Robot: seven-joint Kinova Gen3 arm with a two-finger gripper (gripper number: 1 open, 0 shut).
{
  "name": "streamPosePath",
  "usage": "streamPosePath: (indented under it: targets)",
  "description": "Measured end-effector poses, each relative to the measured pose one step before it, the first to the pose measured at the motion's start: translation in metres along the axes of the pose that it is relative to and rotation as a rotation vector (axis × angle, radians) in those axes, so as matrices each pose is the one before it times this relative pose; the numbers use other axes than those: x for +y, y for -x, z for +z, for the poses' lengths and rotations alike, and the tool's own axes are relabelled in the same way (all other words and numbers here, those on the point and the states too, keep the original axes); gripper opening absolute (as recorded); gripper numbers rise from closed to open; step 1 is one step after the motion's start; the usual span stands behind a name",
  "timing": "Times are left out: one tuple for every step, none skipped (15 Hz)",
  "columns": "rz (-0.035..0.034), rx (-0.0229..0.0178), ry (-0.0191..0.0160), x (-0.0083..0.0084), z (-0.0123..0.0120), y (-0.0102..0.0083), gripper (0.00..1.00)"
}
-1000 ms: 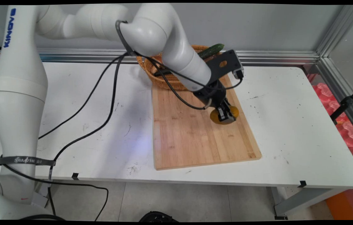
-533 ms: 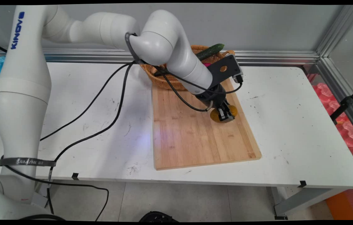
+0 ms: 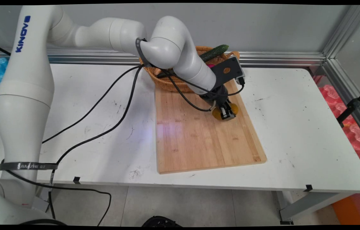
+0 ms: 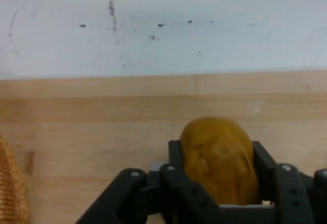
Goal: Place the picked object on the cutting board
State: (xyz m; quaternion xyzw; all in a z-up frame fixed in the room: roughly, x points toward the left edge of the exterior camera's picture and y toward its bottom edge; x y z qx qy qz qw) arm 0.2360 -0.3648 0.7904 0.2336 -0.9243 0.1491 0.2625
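Potato: a yellow-brown potato [image 4: 219,160], smooth and rounded, sits low over the far right part of the wooden cutting board [image 3: 199,137] on the white surface [image 3: 295,127].
Hand: the hand [image 3: 225,113] pinches the potato from both sides.
Change: the hand and potato have moved slightly toward the basket since a second ago.
Basket: the wicker basket [image 3: 167,81] at the board's far end holds a cucumber [image 3: 215,52] and something pink, too hidden to tell.

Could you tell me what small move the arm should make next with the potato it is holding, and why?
Probably a short move further toward the basket. The tool is shut on the potato, held just above the cutting board, and the basket with the cucumber lies close behind the board's far edge.
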Motion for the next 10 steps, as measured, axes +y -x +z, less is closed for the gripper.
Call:
streamPosePath:
  targets:
    - [0.00407,-0.00013,-0.0013,-0.00221,0.00302,0.00056,0.0]
    - [0.00111,0.00114,0.00184,-0.00137,0.00272,0.00052,0.0]
    - [-0.00006,0.00091,0.00196,-0.00079,0.00181,0.0003,0.0]
    - [-0.00085,0.00195,0.00406,-0.00095,0.00258,0.00027,0.0]
    - [-0.00296,0.00232,0.00423,-0.00137,0.00289,0.00045,0.0]
    - [-0.00404,0.00262,0.00333,-0.00147,0.0024,0.00038,1.0]
    - [-0.00513,0.00312,0.0026,-0.00153,0.00205,0.00017,1.0]
    - [-0.0059,0.00312,0.00203,-0.00151,0.00148,0.00001,1.0]
    - [-0.00749,0.00344,0.00239,-0.00174,0.00153,-0.00006,1.0]
    - [-0.00628,0.00317,0.002,-0.00143,0.00089,-0.0002,1.0]
